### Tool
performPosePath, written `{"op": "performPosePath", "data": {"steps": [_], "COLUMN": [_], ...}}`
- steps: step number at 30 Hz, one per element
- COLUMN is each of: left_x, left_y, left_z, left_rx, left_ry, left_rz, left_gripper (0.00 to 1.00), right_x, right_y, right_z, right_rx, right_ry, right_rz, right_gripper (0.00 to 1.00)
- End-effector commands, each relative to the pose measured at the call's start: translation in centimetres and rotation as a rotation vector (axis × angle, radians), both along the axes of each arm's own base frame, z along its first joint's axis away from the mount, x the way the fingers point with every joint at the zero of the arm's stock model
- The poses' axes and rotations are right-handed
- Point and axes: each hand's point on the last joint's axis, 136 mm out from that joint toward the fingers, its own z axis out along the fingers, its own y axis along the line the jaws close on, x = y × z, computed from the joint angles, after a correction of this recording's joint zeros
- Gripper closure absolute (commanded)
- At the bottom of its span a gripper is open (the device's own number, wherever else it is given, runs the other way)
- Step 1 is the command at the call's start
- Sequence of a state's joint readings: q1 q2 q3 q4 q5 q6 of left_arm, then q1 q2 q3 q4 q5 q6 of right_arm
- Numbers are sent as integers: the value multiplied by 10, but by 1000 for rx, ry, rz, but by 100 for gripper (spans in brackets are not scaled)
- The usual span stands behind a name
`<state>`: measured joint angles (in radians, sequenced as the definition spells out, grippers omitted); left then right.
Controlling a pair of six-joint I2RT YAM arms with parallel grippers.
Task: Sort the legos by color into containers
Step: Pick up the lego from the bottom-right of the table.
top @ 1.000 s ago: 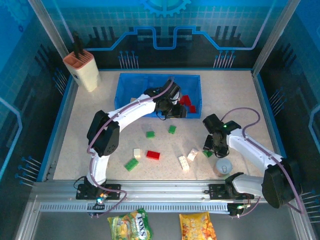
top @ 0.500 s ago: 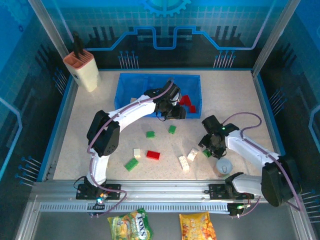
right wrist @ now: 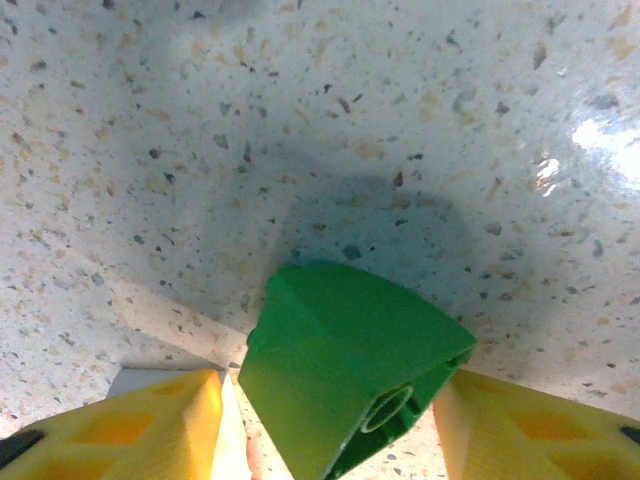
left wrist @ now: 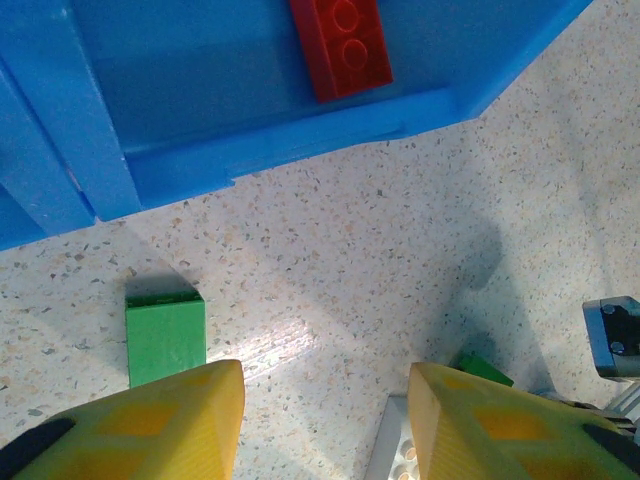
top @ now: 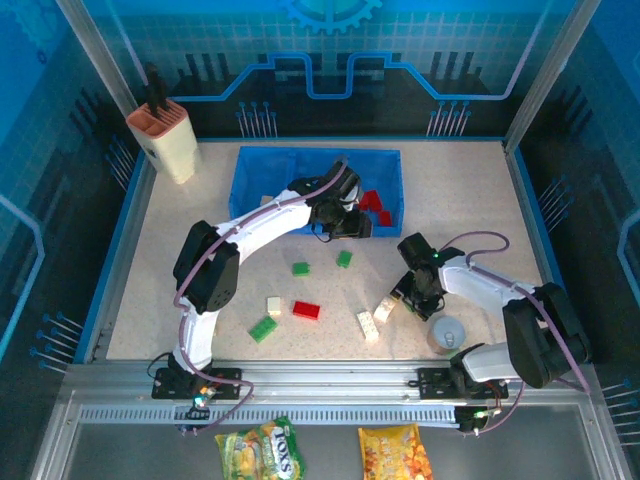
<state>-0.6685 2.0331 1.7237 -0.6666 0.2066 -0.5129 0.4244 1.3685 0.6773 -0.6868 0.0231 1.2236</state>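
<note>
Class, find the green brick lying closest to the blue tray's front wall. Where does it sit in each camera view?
Top external: green brick on the table, just in front of the blue tray.
Left wrist: lower left, below the tray's wall.
Right wrist: a second green brick sits between the yellow fingers.
Shared landmark: the speckled table.

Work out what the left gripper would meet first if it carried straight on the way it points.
Most likely the bare table just ahead of the left gripper, short of the blue tray's near wall; depth is hard to judge.
</note>
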Motion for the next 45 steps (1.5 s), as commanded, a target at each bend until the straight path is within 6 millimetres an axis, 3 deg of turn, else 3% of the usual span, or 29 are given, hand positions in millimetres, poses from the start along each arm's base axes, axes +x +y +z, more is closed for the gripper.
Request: {"op": "performPosePath", "data": {"steps": [1,15,19,38,45], "left_x": [-1,0,0,1,1], "left_y": [5,6,7,10,10], "left_z": [19,19,19,20,19], "left_rx": [-9,-3,-3,5,10], "left_ry": [-45,-45,-44,-44,-41], "left_rz": [-15,-16,-15,-13,-14], "left_gripper": [52,52,52,52,52], "right_x": [-1,4,4,18,23], "right_y": [-5,-17,-20,-28,-22], "right_z": [-2,3,2,3,0], "right_rx": [-18,-85,-100,-54,-11], "right_ry": [11,-15,-10,-81,-80], "right_rz": [-23,10,13,-83,-85], "right_gripper": [44,52,46,41,49]}}
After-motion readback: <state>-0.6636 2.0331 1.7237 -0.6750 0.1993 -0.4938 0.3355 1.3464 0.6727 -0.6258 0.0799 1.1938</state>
